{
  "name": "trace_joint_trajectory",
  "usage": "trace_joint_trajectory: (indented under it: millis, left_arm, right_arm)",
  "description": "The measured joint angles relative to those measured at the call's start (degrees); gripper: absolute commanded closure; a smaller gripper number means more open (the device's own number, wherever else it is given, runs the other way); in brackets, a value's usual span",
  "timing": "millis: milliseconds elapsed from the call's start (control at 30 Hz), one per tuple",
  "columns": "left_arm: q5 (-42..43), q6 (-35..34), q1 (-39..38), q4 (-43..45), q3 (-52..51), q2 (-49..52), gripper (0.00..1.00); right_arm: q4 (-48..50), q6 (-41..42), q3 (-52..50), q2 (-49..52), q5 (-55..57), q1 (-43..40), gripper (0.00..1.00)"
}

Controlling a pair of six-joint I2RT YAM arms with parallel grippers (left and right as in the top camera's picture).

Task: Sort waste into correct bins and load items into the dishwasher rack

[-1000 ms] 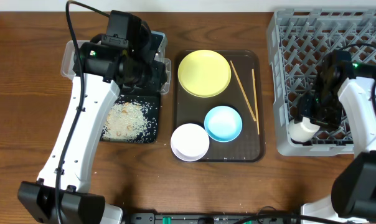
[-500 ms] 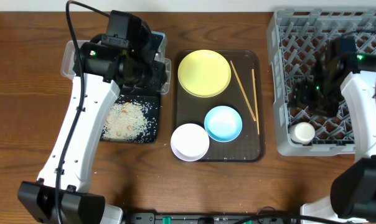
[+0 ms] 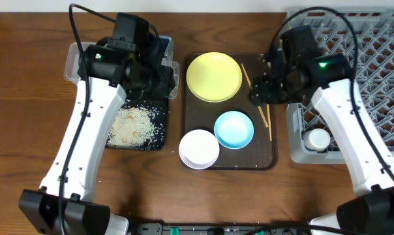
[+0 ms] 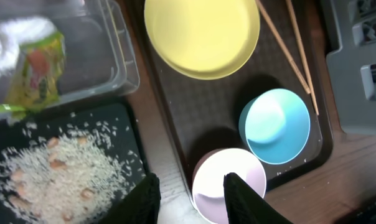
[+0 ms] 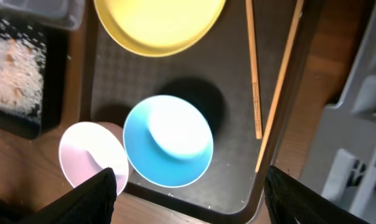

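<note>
Over the dark-brown serving tray (image 3: 203,111), the right gripper (image 5: 191,199) hangs with its jaws spread wide and empty, probably lined up for the thin wooden chopsticks (image 5: 253,74) that lie loosely splayed along the tray's rack-side edge. Beside them sit the yellow plate (image 3: 214,77), light-blue bowl (image 3: 234,128) and white bowl (image 3: 199,149), all upright and clean-looking. Only the small white cup (image 3: 318,138) stands in the grey dishwasher rack (image 3: 379,46). The left gripper (image 4: 188,196), jaws partly parted and holding nothing, hovers near the black tray (image 3: 156,104) of pale rice (image 3: 133,125); the wrapper (image 4: 35,62) lies in the clear tub (image 4: 107,56).
</note>
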Motion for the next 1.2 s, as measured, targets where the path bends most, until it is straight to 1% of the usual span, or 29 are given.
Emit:
trace_joint_trajectory:
  millis: [167, 400, 567, 767, 933, 1200]
  left_arm:
    - [0.0, -2.6, -1.9, 1.1, -4.4, 0.0, 0.63]
    - [0.1, -7.2, -11.1, 11.3, -12.8, 0.7, 0.62]
    - [-0.3, -9.9, -16.8, 16.1, -14.7, 4.6, 0.62]
    - [-1.1, -13.3, -18.3, 18.5, -14.8, 11.6, 0.62]
    - [-1.3, -14.7, -19.5, 19.9, -14.9, 15.8, 0.62]
    - [-1.3, -15.1, -20.5, 21.1, -14.9, 16.4, 0.61]
  right_arm:
    - [0.4, 1.0, -1.6, 1.6, 0.2, 0.0, 0.26]
    - [0.4, 1.6, -1.9, 1.9, 0.5, 0.0, 0.25]
    - [0.0, 1.7, -1.9, 1.9, 1.2, 0.0, 0.24]
    - [-0.1, 1.7, -1.9, 1.9, 2.3, 0.0, 0.23]
    - [-0.1, 1.7, -1.9, 1.9, 2.8, 0.0, 0.23]
    - [-0.2, 1.7, -1.9, 1.9, 3.4, 0.0, 0.23]
